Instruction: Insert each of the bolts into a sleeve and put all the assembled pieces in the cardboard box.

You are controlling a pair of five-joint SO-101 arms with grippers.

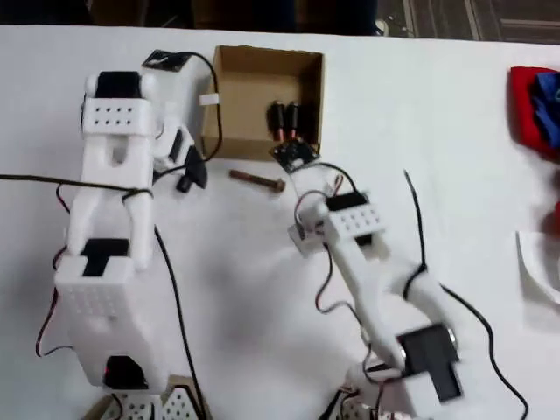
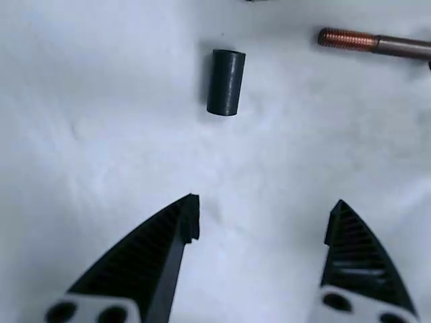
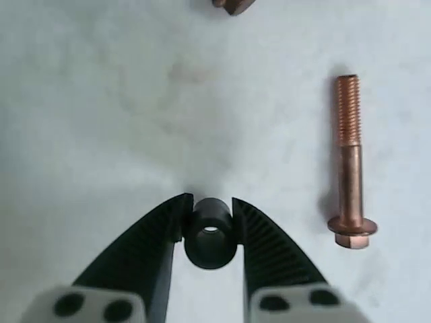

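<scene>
My right gripper (image 3: 209,210) is shut on a black sleeve (image 3: 211,235), held upright just over the white table. A copper bolt (image 3: 351,161) lies flat beside it, apart from the fingers. My left gripper (image 2: 262,219) stands open above the table, and a second black sleeve (image 2: 225,82) lies a short way ahead of its fingertips. The bolt's threaded end (image 2: 347,38) shows past that sleeve. In the high view the bolt (image 1: 256,180) lies between the left gripper (image 1: 188,172) and the right gripper (image 1: 293,157), just in front of the cardboard box (image 1: 229,96). Two assembled pieces (image 1: 284,118) lie inside the box.
Red and blue cloth-like things (image 1: 534,105) and a white curved object (image 1: 535,262) sit at the table's right edge. Cables trail beside both arms. Bare white table spreads between the arms' bases.
</scene>
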